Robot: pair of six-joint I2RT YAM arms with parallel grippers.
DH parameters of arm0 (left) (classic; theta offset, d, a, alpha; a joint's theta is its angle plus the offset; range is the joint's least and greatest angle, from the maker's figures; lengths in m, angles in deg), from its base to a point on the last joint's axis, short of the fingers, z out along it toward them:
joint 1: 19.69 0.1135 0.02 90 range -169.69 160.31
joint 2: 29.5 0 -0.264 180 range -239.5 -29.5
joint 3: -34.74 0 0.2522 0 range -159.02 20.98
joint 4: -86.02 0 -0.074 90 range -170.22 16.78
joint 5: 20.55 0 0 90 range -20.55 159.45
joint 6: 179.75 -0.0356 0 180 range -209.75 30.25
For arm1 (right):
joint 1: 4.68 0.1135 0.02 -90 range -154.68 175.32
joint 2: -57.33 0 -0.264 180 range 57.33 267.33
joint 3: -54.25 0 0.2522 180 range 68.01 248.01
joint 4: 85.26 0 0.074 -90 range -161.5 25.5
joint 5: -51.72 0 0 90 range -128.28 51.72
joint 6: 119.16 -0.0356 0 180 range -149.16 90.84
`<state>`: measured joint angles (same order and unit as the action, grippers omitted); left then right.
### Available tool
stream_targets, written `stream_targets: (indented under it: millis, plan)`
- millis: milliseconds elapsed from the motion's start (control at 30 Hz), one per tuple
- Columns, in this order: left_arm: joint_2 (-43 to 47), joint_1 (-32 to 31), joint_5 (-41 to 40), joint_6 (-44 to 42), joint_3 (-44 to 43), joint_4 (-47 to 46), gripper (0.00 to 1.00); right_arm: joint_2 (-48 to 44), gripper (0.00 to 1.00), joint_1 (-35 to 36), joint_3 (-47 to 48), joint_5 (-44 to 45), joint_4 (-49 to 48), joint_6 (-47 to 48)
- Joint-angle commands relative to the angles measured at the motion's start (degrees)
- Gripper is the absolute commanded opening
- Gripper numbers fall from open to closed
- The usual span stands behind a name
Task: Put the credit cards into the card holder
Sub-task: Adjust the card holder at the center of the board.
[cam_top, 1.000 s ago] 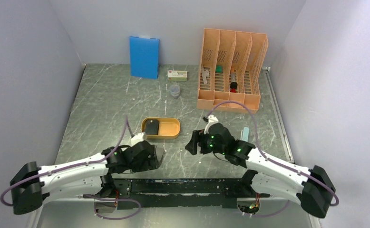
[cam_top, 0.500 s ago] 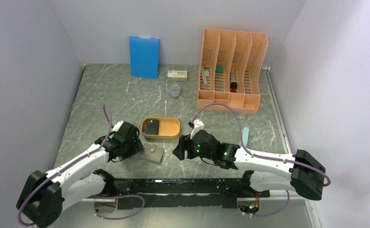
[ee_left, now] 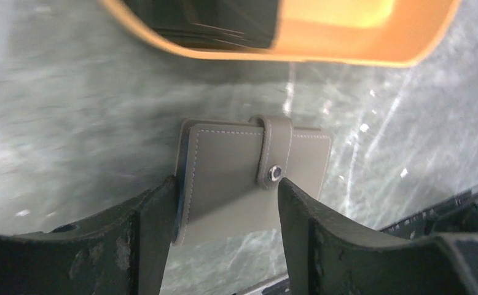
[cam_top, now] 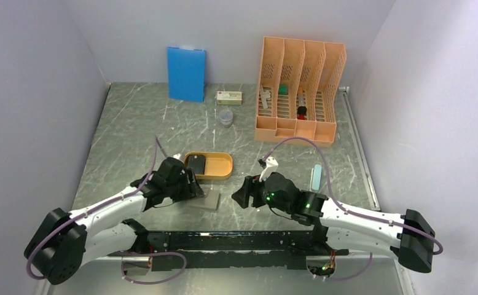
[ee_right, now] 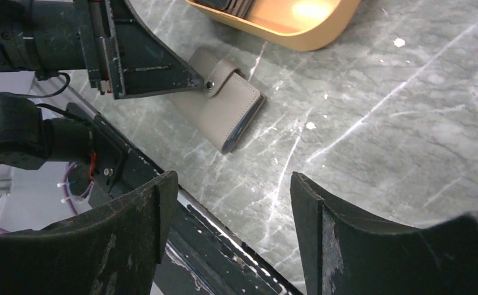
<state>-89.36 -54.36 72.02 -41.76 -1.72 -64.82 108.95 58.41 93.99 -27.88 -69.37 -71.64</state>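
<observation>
The card holder (cam_top: 208, 200) is a closed grey-taupe wallet with a snap strap, lying flat on the table just in front of the orange tray (cam_top: 221, 167). The dark credit cards (cam_top: 196, 164) lie stacked in the tray's left end. My left gripper (cam_top: 193, 186) is open and low over the wallet's left part. In the left wrist view the wallet (ee_left: 236, 169) lies partly between the fingers of my left gripper (ee_left: 224, 196), with one finger at its left edge. My right gripper (cam_top: 244, 192) is open and empty, to the right of the wallet (ee_right: 224, 107).
A blue upright board (cam_top: 186, 74), a small box (cam_top: 229, 96) and a small clear cup (cam_top: 225, 117) stand at the back. An orange file rack (cam_top: 299, 89) stands at the back right. A pale strip (cam_top: 316, 175) lies on the right. A black rail (cam_top: 242, 241) runs along the near edge.
My left gripper swung out to the left, uncovering the wallet, then came back right onto its left part. My right gripper moved left, then drew back a little to the right.
</observation>
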Motion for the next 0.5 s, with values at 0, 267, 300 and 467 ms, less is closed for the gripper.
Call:
stream_targets:
  millis: [0, 267, 300, 467]
  plan:
    - [-3.93, -4.89, 5.96, -2.72, 0.64, -9.27, 0.64, -2.28, 0.71, 0.36, -1.33, 2.26, 3.06, -1.5]
    - [-14.03, -15.85, 2.69, -4.19, -7.44, -13.2, 0.64, -4.83, 0.71, 0.43, -1.52, 2.59, 6.1, -2.09]
    - [-15.25, -16.52, 2.89, -4.28, -8.37, -13.96, 0.64, -5.07, 0.71, 0.42, -1.73, 2.61, 6.4, -2.31]
    - [-19.12, -18.83, 0.6, -5.0, -14.37, -12.48, 0.64, -5.83, 0.7, 0.37, -3.47, 3.6, 6.98, -4.49]
